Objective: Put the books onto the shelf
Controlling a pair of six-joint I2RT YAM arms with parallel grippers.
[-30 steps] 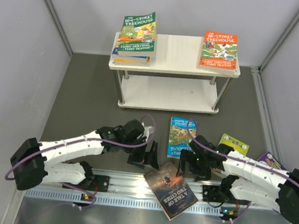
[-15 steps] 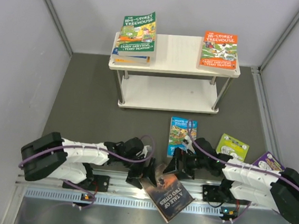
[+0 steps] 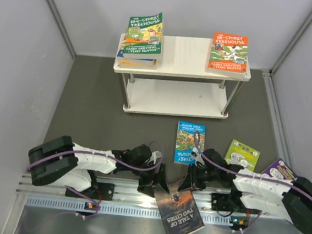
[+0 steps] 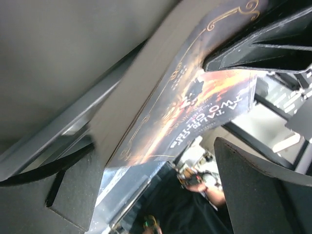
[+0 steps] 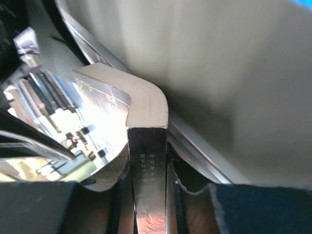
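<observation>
A dark brown book point(image 3: 178, 214) lies tilted over the metal rail at the near edge. My right gripper point(image 3: 186, 184) is shut on its far corner; in the right wrist view the jaws pinch the book's edge point(image 5: 148, 161). Just left of that corner my left gripper point(image 3: 159, 185) stands open, and in the left wrist view one finger point(image 4: 263, 44) reaches over the brown cover point(image 4: 195, 97). The shelf point(image 3: 183, 59) stands at the back, with a green-topped stack of books point(image 3: 143, 35) at its left end and an orange book point(image 3: 228, 52) at its right.
On the dark floor lie a blue book point(image 3: 189, 142), a lime book point(image 3: 242, 154) and a purple book point(image 3: 279, 170), the last partly under the right arm. Grey walls close in both sides. The shelf's lower board point(image 3: 174, 99) is bare.
The right gripper has closed on the brown book's corner. The book has turned and slid toward the near edge. The left gripper has come down beside it, still open.
</observation>
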